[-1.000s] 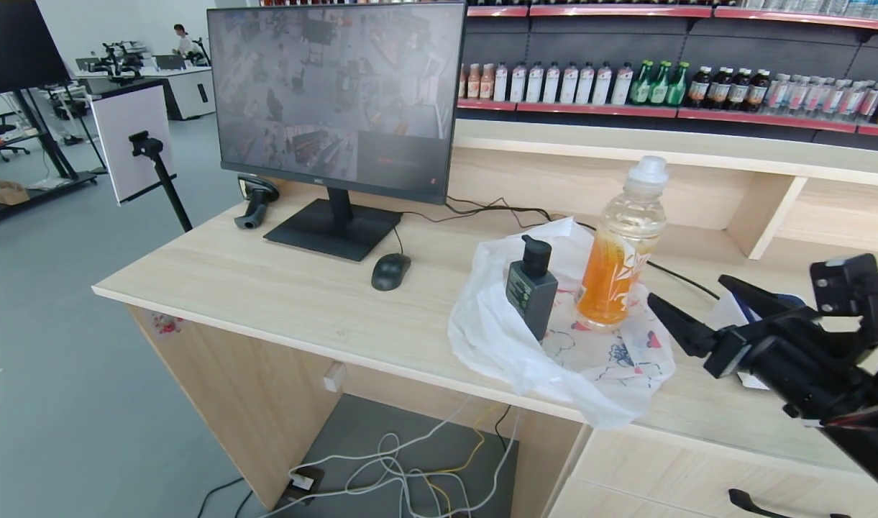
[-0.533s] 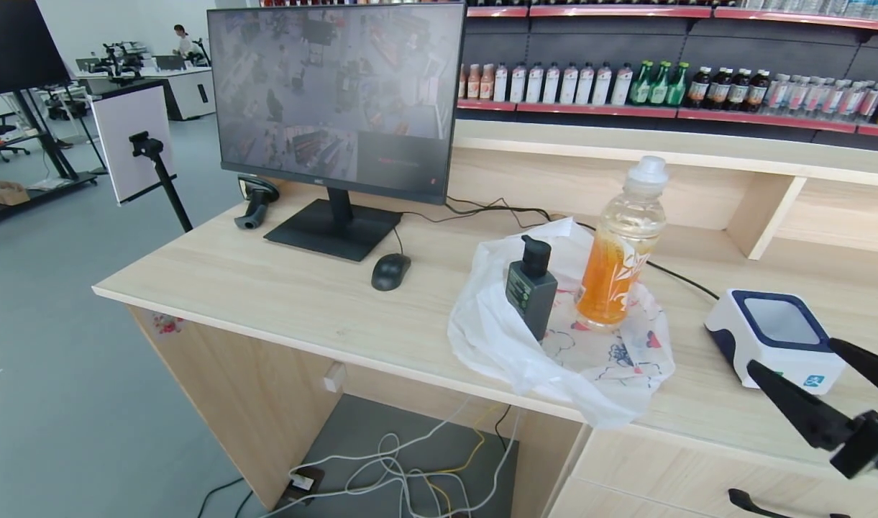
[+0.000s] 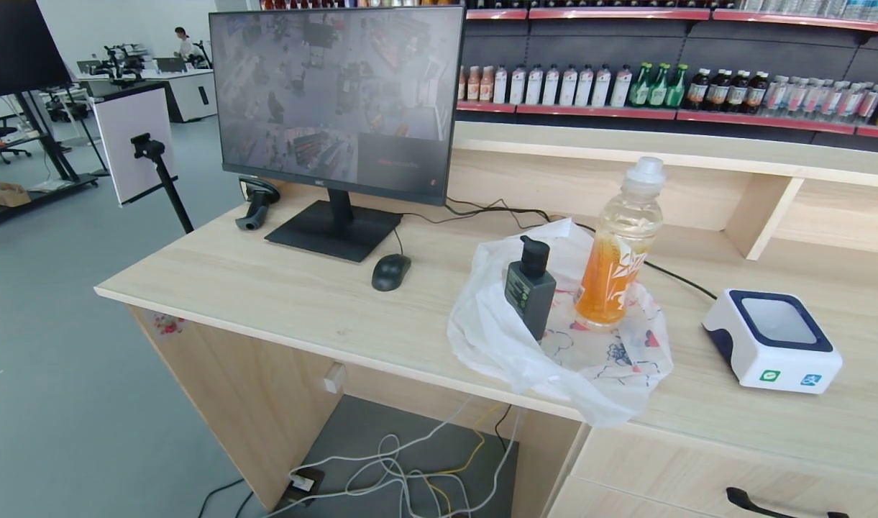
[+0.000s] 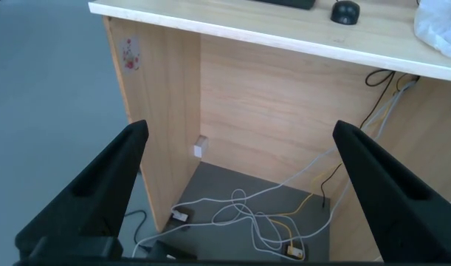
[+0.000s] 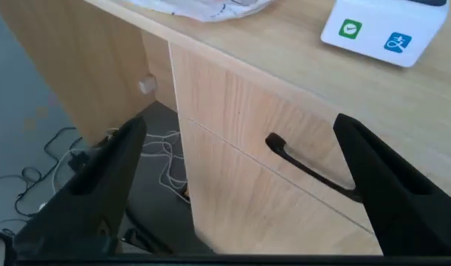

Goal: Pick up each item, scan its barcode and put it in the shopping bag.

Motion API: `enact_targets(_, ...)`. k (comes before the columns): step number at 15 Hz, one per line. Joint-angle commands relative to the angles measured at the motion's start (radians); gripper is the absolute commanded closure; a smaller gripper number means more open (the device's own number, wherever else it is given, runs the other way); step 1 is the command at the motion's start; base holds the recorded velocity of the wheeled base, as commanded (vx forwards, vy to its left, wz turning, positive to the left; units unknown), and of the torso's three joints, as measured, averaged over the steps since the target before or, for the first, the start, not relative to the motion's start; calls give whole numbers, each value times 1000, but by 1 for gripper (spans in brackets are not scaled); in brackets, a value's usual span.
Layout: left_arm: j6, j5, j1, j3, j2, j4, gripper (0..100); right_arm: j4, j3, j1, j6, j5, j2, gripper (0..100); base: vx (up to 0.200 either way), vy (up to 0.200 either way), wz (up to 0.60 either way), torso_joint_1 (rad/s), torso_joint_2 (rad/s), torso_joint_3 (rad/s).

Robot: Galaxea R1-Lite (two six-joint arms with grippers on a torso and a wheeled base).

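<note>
Left claw [image 4: 240, 192]: two black wedge-shaped fingers spread wide, nothing between them. Ahead of it are the pale wood-grain side panel of the desk [image 4: 232, 33] and a loose tangle of white and yellow cables [image 4: 266, 218] on grey floor. The desk's front edge runs higher than the claw, and a rounded black mouse [image 4: 346, 10] sits on top.

Right claw [image 5: 240, 192]: same black fingers, released wide, empty. Straight ahead is a smooth drawer front with a curved black handle [image 5: 306, 166]. Above the claw, on the desk top, is a white box scanner [image 5: 380, 29] with rounded corners.

Shopping bag [image 3: 561, 345]: thin white crinkled plastic with a printed flower pattern. It is slumped open on the desk, its hem reaching the front edge, higher than both claws and ahead of them. Two items stand on its spread film, with folds raised around them:
- Tall clear drink bottle [image 3: 622, 244]: orange liquid, white cap, long axis upright, cap up.
- Squarish dark grey pump bottle [image 3: 530, 291]: upright, black pump on top, just beside the drink bottle and not touching it.

A strip of wood shows between the bag and the scanner. A wider stretch lies between the mouse and the desk edge.
</note>
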Motion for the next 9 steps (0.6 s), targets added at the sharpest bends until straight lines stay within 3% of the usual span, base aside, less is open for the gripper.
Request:
enact_targets(1, -2, 0, 0, 0, 0, 0, 0, 86, 3, -148, 60, -33, -118, 0, 0, 0, 0, 0, 0, 0)
enact_targets(3, -2, 0, 0, 0, 0, 0, 0, 83, 3, -192, 67, -33, -146, 0, 0, 0, 0, 0, 0, 0)
enact_targets(6, -1, 0, 0, 0, 0, 0, 0, 85, 3, -187, 64, -37, -210, 0, 0, 0, 0, 0, 0, 0)
enact_targets(9, -1, 0, 0, 0, 0, 0, 0, 86, 3, -187, 86, -37, -210, 0, -200, 0, 0, 11, 4, 2)
